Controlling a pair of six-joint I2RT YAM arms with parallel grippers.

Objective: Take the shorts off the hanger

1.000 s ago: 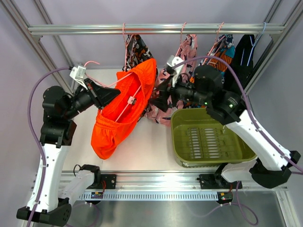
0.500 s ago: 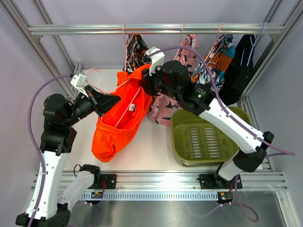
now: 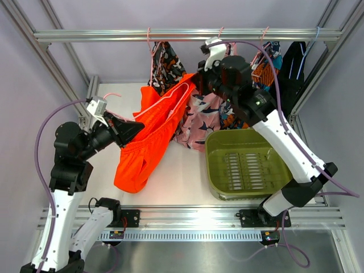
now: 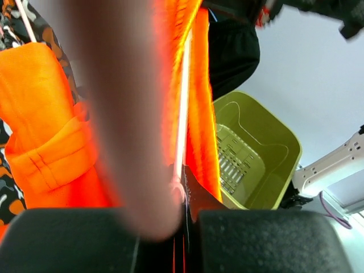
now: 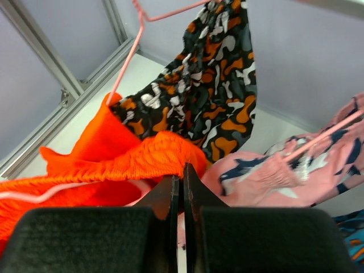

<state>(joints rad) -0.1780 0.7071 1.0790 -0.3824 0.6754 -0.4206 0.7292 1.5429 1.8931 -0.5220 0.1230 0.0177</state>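
Right jaws closed, apparently pinching orange shorts [image 3: 149, 133] waistband, moved rearward.

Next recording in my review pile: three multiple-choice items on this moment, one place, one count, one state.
1. The green bin sits: A left of the orange shorts; B right of them; C on the rail.
2. Pairs hanging at the rail: A two; B four; C six.
3. The right pincer is: A open over the bin; B shut on the orange shorts; C shut on the rail.
Answers: B, top view shows it right of them; B, camouflage pair, pink pair, teal-print pair, black pair; B, fingers pinch the orange waistband.
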